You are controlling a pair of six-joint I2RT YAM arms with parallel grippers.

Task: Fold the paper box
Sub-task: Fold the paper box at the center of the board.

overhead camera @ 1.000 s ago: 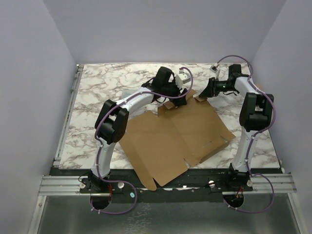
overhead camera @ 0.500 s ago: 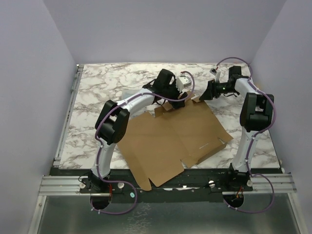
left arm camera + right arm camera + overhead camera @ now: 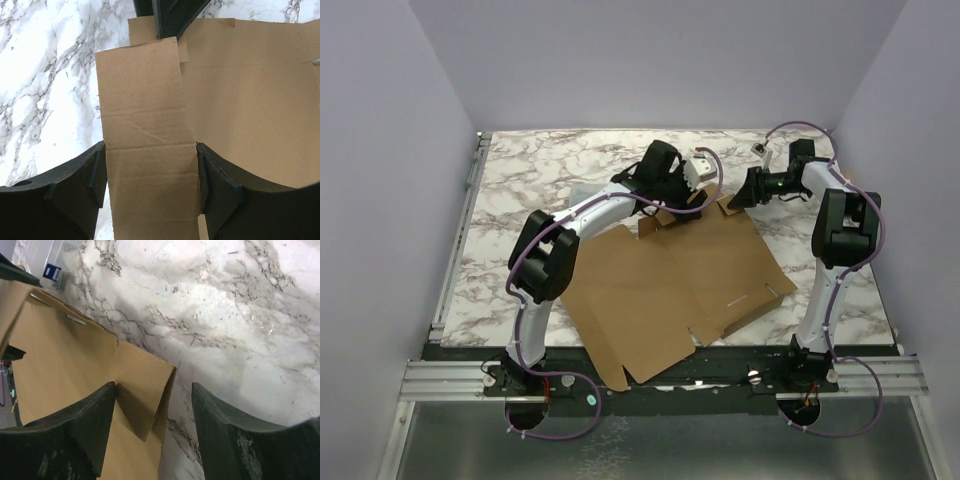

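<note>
The paper box [image 3: 670, 280] is a flat brown die-cut cardboard sheet with flaps and slits, lying across the near middle of the table. My left gripper [image 3: 688, 205] is at the sheet's far edge. In the left wrist view it is open [image 3: 150, 150], with a narrow creased flap [image 3: 142, 110] filling the gap between its fingers. My right gripper [image 3: 740, 197] is at the far right corner of the sheet. In the right wrist view it is open [image 3: 154, 390], with a small raised corner flap [image 3: 145, 385] between its fingers and marble under the right finger.
The marble table [image 3: 550, 170] extends behind and to the left of the sheet. A small white and blue object [image 3: 760, 148] lies at the back left. A metal rail [image 3: 468, 200] runs along the left edge. Purple walls enclose the table.
The sheet has slid slightly left and toward the near edge. Both grippers have stayed at its far edge with only small shifts.
</note>
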